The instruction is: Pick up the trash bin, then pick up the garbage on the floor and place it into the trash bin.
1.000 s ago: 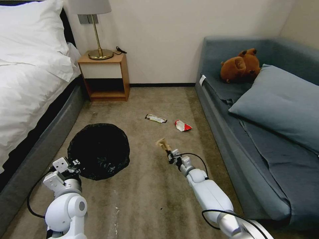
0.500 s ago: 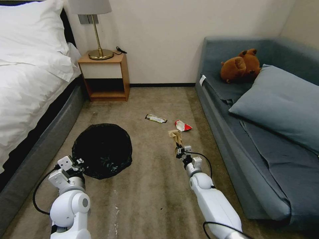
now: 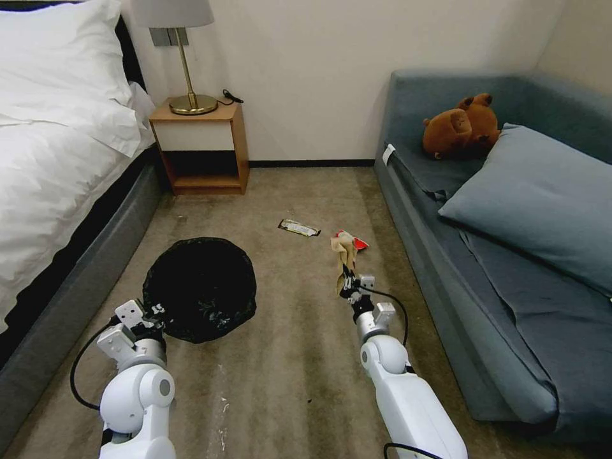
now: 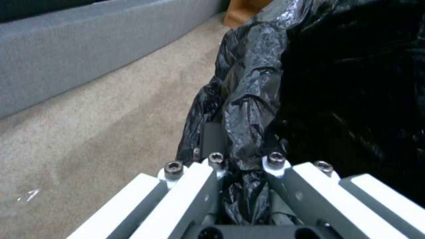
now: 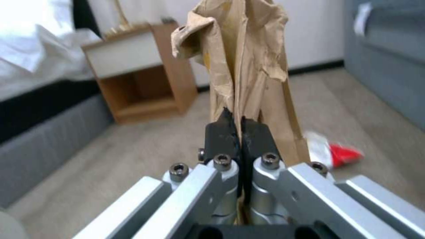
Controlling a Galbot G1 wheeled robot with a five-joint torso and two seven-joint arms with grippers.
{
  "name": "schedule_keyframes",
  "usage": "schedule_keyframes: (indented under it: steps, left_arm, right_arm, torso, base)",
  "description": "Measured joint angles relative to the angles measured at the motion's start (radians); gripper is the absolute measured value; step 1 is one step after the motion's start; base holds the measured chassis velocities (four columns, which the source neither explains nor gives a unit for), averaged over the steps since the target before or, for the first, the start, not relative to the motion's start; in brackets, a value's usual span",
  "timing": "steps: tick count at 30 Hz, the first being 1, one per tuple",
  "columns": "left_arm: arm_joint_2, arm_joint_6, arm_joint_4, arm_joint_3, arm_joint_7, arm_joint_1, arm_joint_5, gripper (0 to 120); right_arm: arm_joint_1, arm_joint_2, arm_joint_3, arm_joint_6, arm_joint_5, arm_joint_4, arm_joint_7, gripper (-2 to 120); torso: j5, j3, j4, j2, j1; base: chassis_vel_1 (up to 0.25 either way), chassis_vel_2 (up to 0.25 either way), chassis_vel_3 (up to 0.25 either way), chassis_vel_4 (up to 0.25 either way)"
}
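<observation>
Paper (image 3: pixel 345 250) crumpled, light, limp; my right pincer (image 3: pixel 347 285) clamped its lower end, above the floor; left pincer (image 4: pixel 242 166) pinched the trash bin (image 3: pixel 199 287) liner at the rim, bin near the bed.

The room was evenly, softly lit, with faint shadows on the carpet (image 3: pixel 299 357). Straight edges bowed toward the head view's borders. Wrist-view backgrounds were blurred, and the bedding (image 5: pixel 26 36) glared white.

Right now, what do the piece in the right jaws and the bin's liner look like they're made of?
The brown piece looks like thin matte paper: sharp creases, torn edges, holding its crumpled shape upright. The bin's liner looks like thin glossy black plastic film: shiny wrinkles, bunched where the left jaws pinch it.
</observation>
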Motion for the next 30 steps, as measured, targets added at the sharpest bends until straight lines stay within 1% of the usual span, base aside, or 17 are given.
schedule_keyframes:
  steps: [1,3,5,8,9,11,13,14,17,18,19,20,22,23,25,26,30]
  left_arm:
    - [0.000,0.000,0.000,0.000,0.000,0.000,0.000,1]
    - [0.001,0.001,0.000,0.001,0.000,-0.003,-0.001,1]
    - [0.001,0.001,0.002,0.001,0.000,-0.004,-0.001,1]
    - [0.004,0.000,0.013,0.000,0.002,-0.007,0.000,1]
    - [0.004,0.000,0.013,0.000,0.002,-0.007,0.000,1]
    - [0.006,0.000,0.016,-0.002,0.003,-0.009,0.000,1]
    - [0.007,0.000,0.016,-0.002,0.003,-0.009,0.000,1]
    - [0.008,0.001,0.017,-0.003,0.003,-0.010,0.000,1]
    - [0.008,0.001,0.017,-0.003,0.003,-0.011,0.000,1]
    - [0.006,0.002,0.017,-0.003,0.003,-0.011,0.002,1]
    - [0.005,0.003,0.017,0.000,0.003,-0.011,0.004,1]
    - [0.005,0.003,0.017,0.000,0.003,-0.011,0.004,1]
    - [-0.004,0.005,0.016,0.006,0.003,-0.009,0.011,1]
    - [-0.004,0.005,0.016,0.006,0.003,-0.009,0.011,1]
    - [-0.015,0.007,0.016,0.008,0.003,-0.009,0.019,1]
    - [-0.015,0.007,0.016,0.008,0.003,-0.009,0.019,1]
    - [-0.022,0.007,0.015,0.010,0.005,-0.004,0.023,1]
  right_arm:
    - [0.000,0.000,0.000,0.000,0.000,0.000,0.000,0]
    - [-0.002,-0.002,-0.033,-0.005,-0.013,0.062,0.011,0]
    - [-0.002,-0.003,-0.046,-0.006,-0.018,0.082,0.014,0]
    - [0.010,-0.014,-0.119,-0.015,-0.041,0.163,0.023,0]
    - [0.010,-0.014,-0.119,-0.015,-0.041,0.163,0.023,0]
    - [0.030,-0.022,-0.190,-0.027,-0.044,0.212,0.048,0]
    - [0.041,-0.024,-0.223,-0.030,-0.046,0.229,0.060,0]
    - [0.059,-0.024,-0.280,-0.034,-0.050,0.255,0.075,0]
    - [0.072,-0.023,-0.321,-0.037,-0.052,0.269,0.084,0]
    - [0.091,-0.019,-0.378,-0.040,-0.054,0.281,0.093,0]
    - [0.106,-0.013,-0.424,-0.041,-0.057,0.282,0.095,0]
    - [0.106,-0.013,-0.424,-0.041,-0.057,0.282,0.095,0]
    - [0.135,0.007,-0.493,-0.039,-0.073,0.260,0.095,0]
    - [0.135,0.007,-0.493,-0.039,-0.073,0.260,0.095,0]
    - [0.163,0.034,-0.559,-0.019,-0.096,0.203,0.095,0]
    - [0.163,0.034,-0.559,-0.019,-0.096,0.203,0.095,0]
    - [0.205,0.044,-0.625,0.021,-0.112,0.108,0.094,0]
  torso:
    - [0.0000,0.000,0.0000,0.000,0.000]
    - [0.0000,0.000,0.0000,0.000,0.000]
    - [0.0000,0.000,-0.0001,0.000,0.000]
    - [-0.0001,0.000,0.0000,0.000,0.000]
    - [-0.0001,0.000,0.0000,0.000,0.000]
    - [-0.0001,0.000,0.0000,0.000,0.000]
    - [-0.0001,0.000,-0.0001,0.000,0.000]
    - [-0.0001,0.000,0.0000,0.000,0.000]
    - [-0.0001,0.000,0.0001,0.000,0.000]
    - [-0.0002,0.000,0.0001,0.000,0.000]
    - [0.0000,0.000,0.0001,0.000,0.000]
    - [0.0000,0.000,0.0001,0.000,0.000]
    - [-0.0001,0.000,0.0000,0.000,0.000]
    - [-0.0001,0.000,0.0000,0.000,0.000]
    - [-0.0001,0.000,0.0002,0.000,0.000]
    - [-0.0001,0.000,0.0002,0.000,0.000]
    - [-0.0001,0.000,0.0000,0.000,0.000]
  base:
    - [0.000,0.000,0.000,0.000]
    - [0.000,0.000,0.000,0.000]
    - [0.000,0.000,0.000,0.000]
    - [0.000,0.000,0.000,0.000]
    - [0.000,0.000,0.000,0.000]
    - [0.000,0.000,0.000,0.000]
    - [0.000,0.000,0.000,0.000]
    - [0.000,0.000,0.000,0.000]
    - [0.000,0.000,0.000,0.000]
    - [0.000,0.000,0.000,0.000]
    - [0.000,0.000,0.000,0.000]
    - [0.000,0.000,0.000,0.000]
    - [0.000,0.000,0.000,0.000]
    - [0.000,0.000,0.000,0.000]
    - [0.000,0.000,0.000,0.000]
    - [0.000,0.000,0.000,0.000]
    - [0.000,0.000,0.000,0.000]
